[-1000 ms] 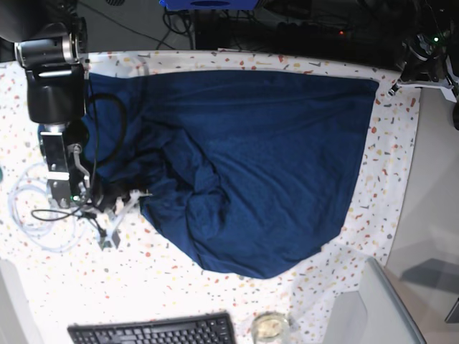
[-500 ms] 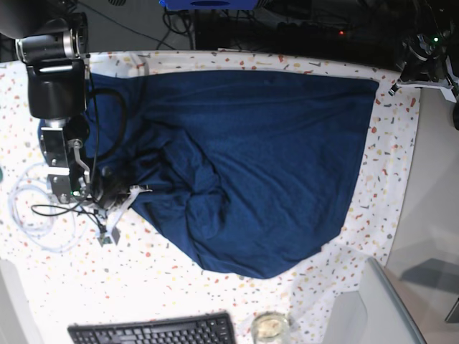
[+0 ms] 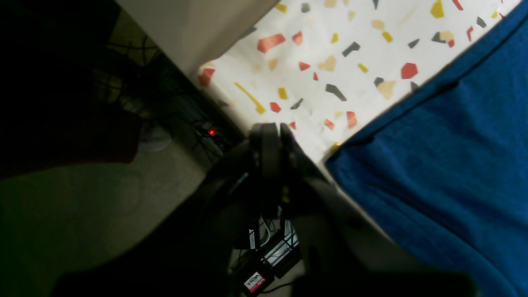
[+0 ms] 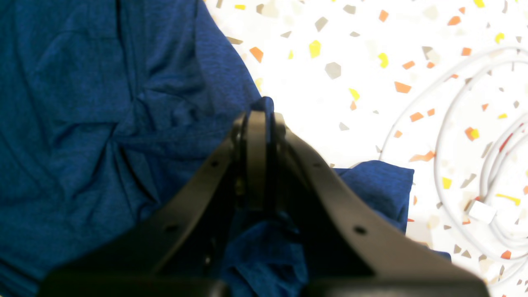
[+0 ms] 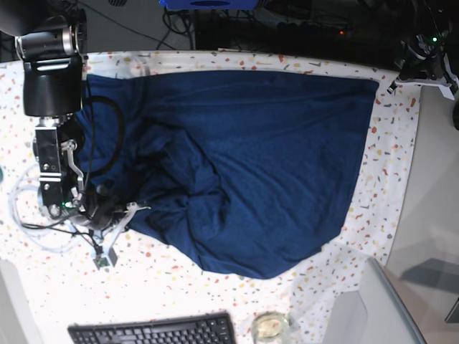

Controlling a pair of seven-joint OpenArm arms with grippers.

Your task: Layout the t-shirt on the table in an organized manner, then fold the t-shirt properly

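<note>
The t-shirt (image 5: pixel 244 165) lay spread over the table (image 5: pixel 165 272), smooth toward the right and far edge, bunched in folds at its left. The right gripper (image 4: pixel 260 123) was clamped on a fold of that left edge. The left gripper (image 3: pixel 270 136), jaws closed and empty, hung just off the shirt's far right corner. White cables (image 4: pixel 466 136) coiled nearby.

A robotics lab workspace: a speckled table (image 5: pixel 179 279) with a keyboard (image 5: pixel 152 331) at its near edge, loose white cables (image 5: pixel 29 208) left, dark electronics beyond.
</note>
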